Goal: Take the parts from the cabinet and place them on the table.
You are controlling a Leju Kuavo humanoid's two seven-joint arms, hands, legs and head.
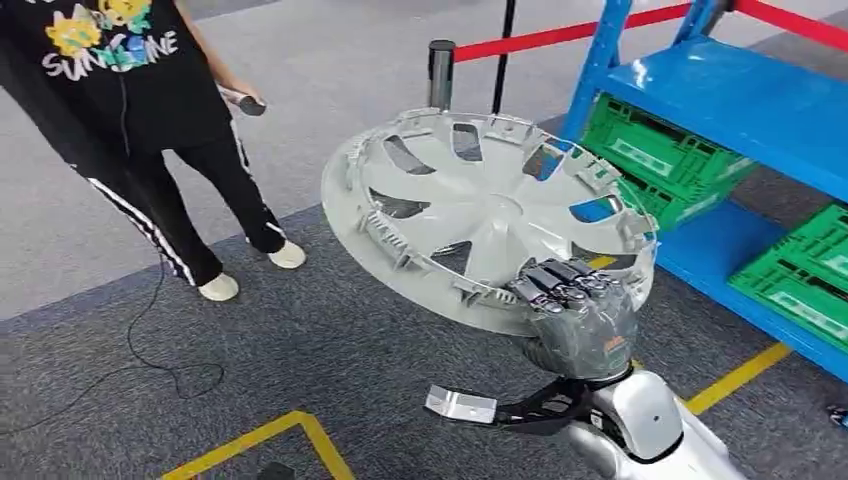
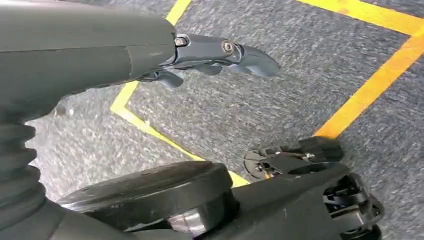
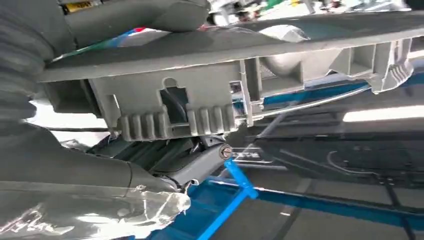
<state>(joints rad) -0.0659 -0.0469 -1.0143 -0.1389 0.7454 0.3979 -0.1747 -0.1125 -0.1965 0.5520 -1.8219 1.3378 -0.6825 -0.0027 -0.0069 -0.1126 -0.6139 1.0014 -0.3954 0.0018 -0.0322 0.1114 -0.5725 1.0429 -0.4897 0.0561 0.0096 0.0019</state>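
Item: wheel cover (image 1: 480,215), silver-grey plastic, round, with spoke openings and ribbed clips along the inner rim. Held in the air, tilted, inner side facing up, over the grey carpet floor (image 1: 300,340) and just beside the blue shelving.

Right hand (image 1: 575,310): grips the near edge of the wheel cover, dark fingers (image 1: 555,280) curled over the rim from above, palm under it. In the right wrist view the rim and a ribbed clip of the wheel cover (image 3: 200,100) sit directly against the right hand (image 3: 165,150).

Left hand (image 2: 210,57): hangs over the carpet, holding nothing; fingers (image 2: 250,57) extended and only slightly curled, apart from one another.

Surroundings: blue rack (image 1: 740,110) with green crates (image 1: 660,160) on its lower levels, to the right. Yellow tape lines (image 1: 735,378) on the floor. Red barrier belt (image 1: 560,38) on a dark post (image 1: 440,70) behind the wheel cover. A person (image 1: 130,100) in a black printed shirt and black trousers stands at left, holding a dark object.
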